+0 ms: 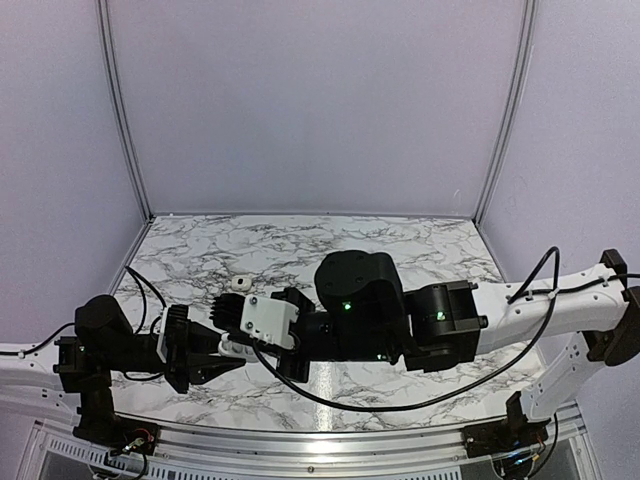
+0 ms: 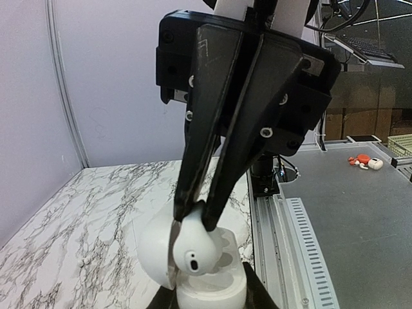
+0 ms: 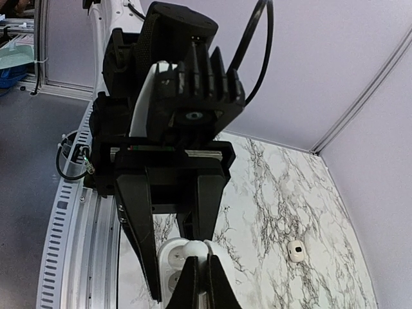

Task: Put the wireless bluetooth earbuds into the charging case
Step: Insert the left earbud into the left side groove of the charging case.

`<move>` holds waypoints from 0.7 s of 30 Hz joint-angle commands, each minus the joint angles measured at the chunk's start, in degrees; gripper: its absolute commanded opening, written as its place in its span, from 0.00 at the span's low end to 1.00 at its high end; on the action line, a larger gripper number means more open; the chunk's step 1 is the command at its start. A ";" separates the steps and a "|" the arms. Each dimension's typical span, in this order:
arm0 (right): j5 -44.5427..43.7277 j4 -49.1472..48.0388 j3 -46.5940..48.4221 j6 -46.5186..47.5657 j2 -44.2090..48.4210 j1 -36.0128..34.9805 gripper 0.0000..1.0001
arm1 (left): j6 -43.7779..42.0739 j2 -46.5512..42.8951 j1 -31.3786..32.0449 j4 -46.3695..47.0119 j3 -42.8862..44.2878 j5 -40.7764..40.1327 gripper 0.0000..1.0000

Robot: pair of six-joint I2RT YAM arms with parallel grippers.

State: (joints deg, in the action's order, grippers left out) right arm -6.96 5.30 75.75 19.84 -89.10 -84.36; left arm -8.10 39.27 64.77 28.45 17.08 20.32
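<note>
Left gripper (image 2: 209, 301) clamps charging case (image 2: 212, 283); right gripper (image 2: 193, 217) pinches earbud (image 2: 195, 248).
Top cam: arms (image 1: 360, 310) block the grip. L wrist cam, low centre: lid open, bud at case mouth. R wrist cam, lower right: second earbud (image 3: 296, 251) loose on marble table (image 3: 277, 193), well apart from case.

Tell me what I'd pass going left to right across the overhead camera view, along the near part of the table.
Left arm → charging case → right arm's white wrist camera → right arm's bulky black joint → right arm's white link.
</note>
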 commanded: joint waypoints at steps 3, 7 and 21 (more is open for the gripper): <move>-2.14 2.96 0.94 1.78 0.59 -0.54 0.00 | -0.05 -1.74 -0.09 2.56 0.61 -0.58 0.00; -1.03 3.25 1.01 1.48 0.35 -0.67 0.00 | -0.13 -1.70 -0.09 2.54 0.67 -0.93 0.00; -11.03 9.33 6.59 6.34 -5.60 -4.92 0.00 | 0.45 -1.40 -0.17 2.56 0.83 -1.65 0.00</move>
State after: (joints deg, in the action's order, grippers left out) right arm -14.06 9.87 79.00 24.18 -91.72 -87.44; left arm -8.03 38.79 64.75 27.86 17.06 19.22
